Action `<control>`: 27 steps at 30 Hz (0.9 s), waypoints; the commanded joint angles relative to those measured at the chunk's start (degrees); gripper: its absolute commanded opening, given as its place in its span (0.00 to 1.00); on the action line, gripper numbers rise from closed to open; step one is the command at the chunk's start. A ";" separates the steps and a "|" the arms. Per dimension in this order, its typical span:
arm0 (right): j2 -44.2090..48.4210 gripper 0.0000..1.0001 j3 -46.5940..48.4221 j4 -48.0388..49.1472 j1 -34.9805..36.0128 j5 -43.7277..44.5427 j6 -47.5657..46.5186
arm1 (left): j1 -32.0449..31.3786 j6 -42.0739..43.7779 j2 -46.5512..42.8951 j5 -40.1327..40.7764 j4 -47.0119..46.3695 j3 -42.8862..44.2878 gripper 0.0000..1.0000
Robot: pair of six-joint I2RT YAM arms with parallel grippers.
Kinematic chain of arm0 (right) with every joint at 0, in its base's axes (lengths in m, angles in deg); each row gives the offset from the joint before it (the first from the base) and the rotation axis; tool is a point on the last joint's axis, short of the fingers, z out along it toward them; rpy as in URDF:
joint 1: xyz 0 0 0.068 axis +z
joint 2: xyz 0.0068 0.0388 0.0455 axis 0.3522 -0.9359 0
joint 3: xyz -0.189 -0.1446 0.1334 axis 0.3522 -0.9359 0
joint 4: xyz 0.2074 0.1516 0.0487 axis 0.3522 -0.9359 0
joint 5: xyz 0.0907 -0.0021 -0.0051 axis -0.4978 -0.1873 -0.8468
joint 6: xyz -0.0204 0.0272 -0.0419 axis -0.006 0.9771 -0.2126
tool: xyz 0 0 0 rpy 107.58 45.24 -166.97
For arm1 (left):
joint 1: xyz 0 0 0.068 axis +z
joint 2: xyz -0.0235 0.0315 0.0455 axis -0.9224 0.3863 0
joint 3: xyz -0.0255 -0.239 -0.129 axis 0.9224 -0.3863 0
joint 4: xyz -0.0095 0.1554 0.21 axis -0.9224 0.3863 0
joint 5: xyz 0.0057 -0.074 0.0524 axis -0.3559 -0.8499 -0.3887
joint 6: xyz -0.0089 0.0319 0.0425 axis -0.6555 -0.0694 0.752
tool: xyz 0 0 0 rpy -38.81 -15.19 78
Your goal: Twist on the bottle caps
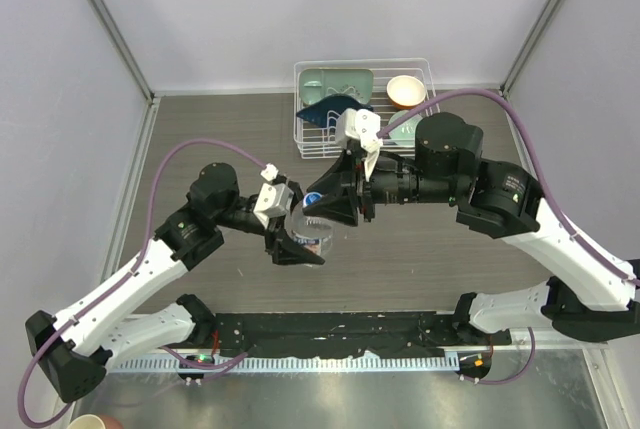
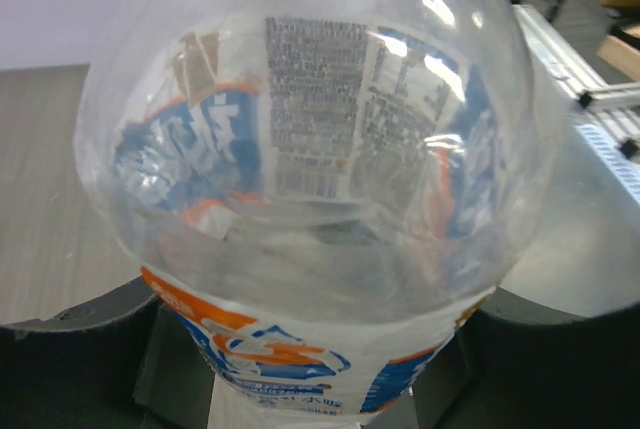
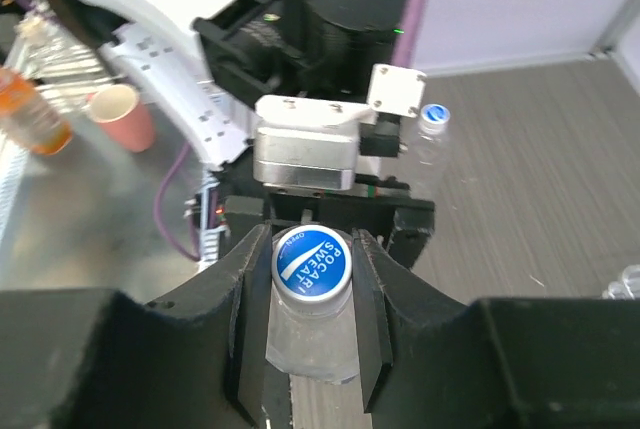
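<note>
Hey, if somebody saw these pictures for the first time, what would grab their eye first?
The two arms meet mid-table: the left gripper holds a clear labelled bottle, which fills its wrist view, and the right gripper is shut on that bottle's blue Pocari Sweat cap. Behind them, a white wire dish rack sits at the far edge of the table.

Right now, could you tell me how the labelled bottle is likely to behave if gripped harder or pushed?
The labelled bottle looks empty and thin-walled, so it is probably light and apt to dent under squeezing. Its smooth, rounded wall may slip or twist within the left gripper.
</note>
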 commanded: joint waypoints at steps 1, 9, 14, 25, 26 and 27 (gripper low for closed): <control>-1.69 0.01 -6.23 -1.00 -0.03 17.95 4.51 | 0.38 -2.23 -2.85 16.54 -8.14 3.03 0.00; -3.88 0.01 -7.04 -0.20 -0.03 37.38 12.41 | 0.46 -2.14 -4.87 33.98 -11.66 0.57 0.00; -7.57 0.01 -3.44 -3.10 1.45 47.76 17.08 | 0.46 -0.83 -5.66 43.91 -12.80 -0.75 0.00; -19.61 0.01 10.70 -15.11 9.98 80.95 30.69 | 0.29 2.78 -8.03 51.04 -12.80 -4.36 0.00; -22.23 0.01 13.77 -16.53 10.33 81.95 32.01 | 0.29 3.04 -8.38 51.92 -13.07 -4.62 0.00; -23.30 0.01 15.01 -18.64 10.95 82.65 34.20 | 0.29 3.04 -8.56 53.58 -13.33 -5.14 0.00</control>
